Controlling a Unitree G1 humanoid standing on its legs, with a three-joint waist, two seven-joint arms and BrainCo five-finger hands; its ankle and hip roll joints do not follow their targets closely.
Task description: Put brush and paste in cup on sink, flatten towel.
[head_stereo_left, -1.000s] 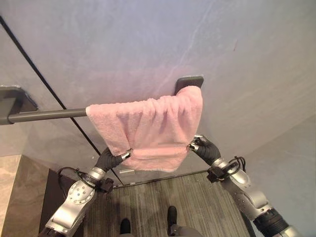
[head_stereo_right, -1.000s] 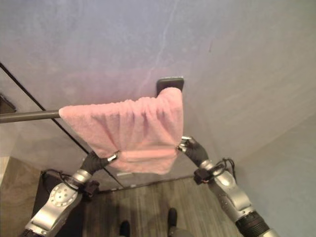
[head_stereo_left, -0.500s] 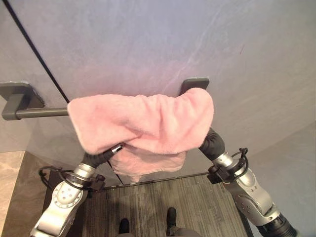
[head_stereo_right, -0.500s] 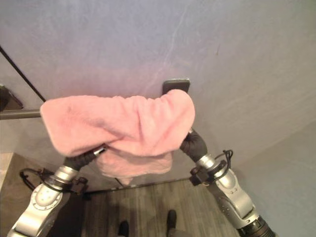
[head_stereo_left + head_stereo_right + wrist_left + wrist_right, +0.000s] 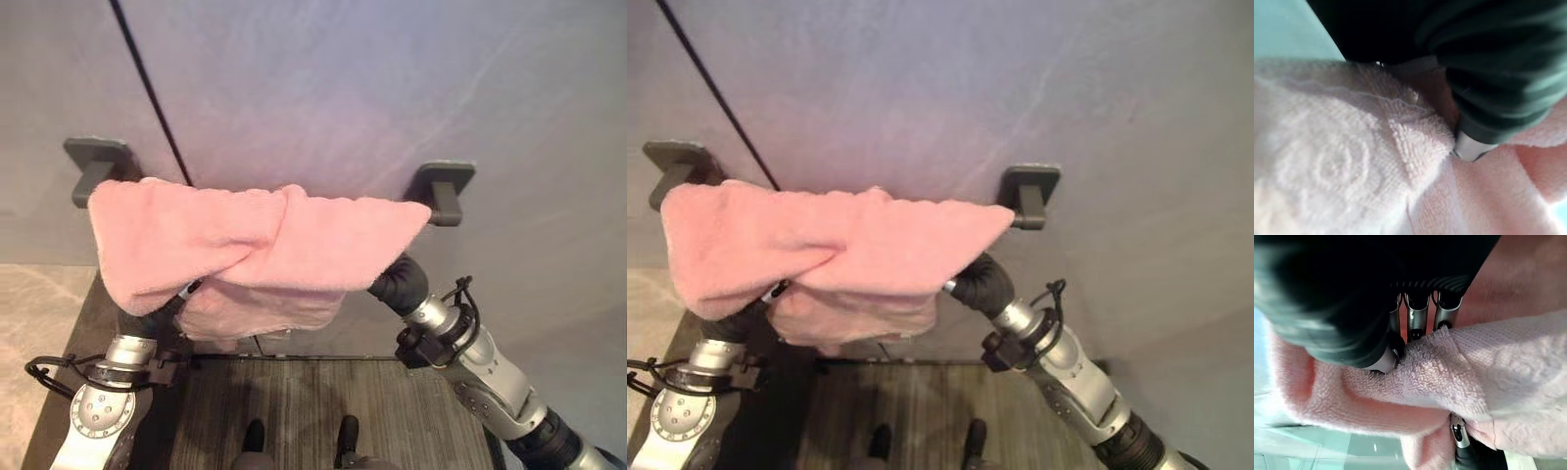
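The pink towel (image 5: pixel 250 245), bunched toward the rail's right bracket (image 5: pixel 441 188) a second ago, now spans nearly bracket to bracket, both front corners lifted, right hand (image 5: pixel 1415 313) and left hand (image 5: pixel 1474 142) each pinching an edge underneath—flattening looks well under way.

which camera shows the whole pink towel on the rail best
The left eye view: the pink towel shows whole, draped across the rail between both brackets. The right eye view shows much the same. Both wrist views give close-ups of folds around each robot hand.
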